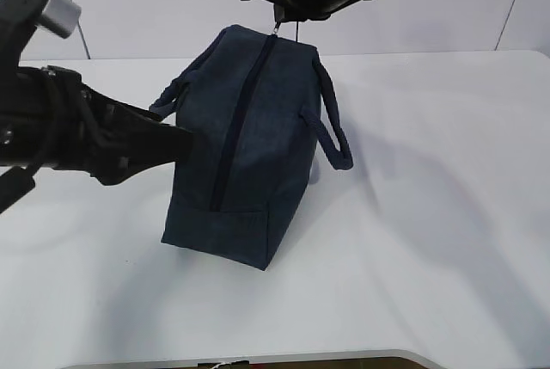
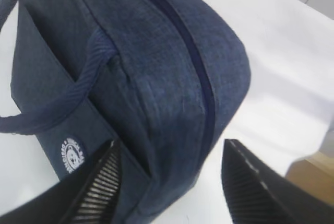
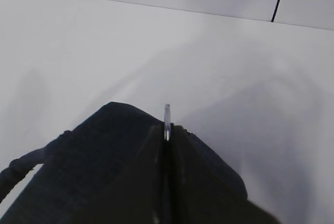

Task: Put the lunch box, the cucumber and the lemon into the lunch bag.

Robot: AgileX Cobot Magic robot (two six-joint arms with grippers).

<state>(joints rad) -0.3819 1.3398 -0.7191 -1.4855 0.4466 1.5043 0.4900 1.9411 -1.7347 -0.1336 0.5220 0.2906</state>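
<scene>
The navy lunch bag [image 1: 258,171] stands on the white table with its zipper [image 1: 239,119] shut along the top. My right gripper [image 1: 288,18] is shut on the silver ring pull [image 3: 167,114] at the bag's far end. My left gripper [image 2: 169,182] is open around the bag's near corner [image 2: 156,78], with one ribbed finger [image 2: 102,182] beside the round white logo [image 2: 70,156]. In the exterior view the left gripper [image 1: 182,147] sits against the bag's left side. The lunch box, the cucumber and the lemon are out of view.
A loop handle [image 1: 333,132] hangs off the bag's right side and another [image 2: 57,109] off the left. The white table [image 1: 430,231] stretches around the bag, and a pale wall with seams stands behind it.
</scene>
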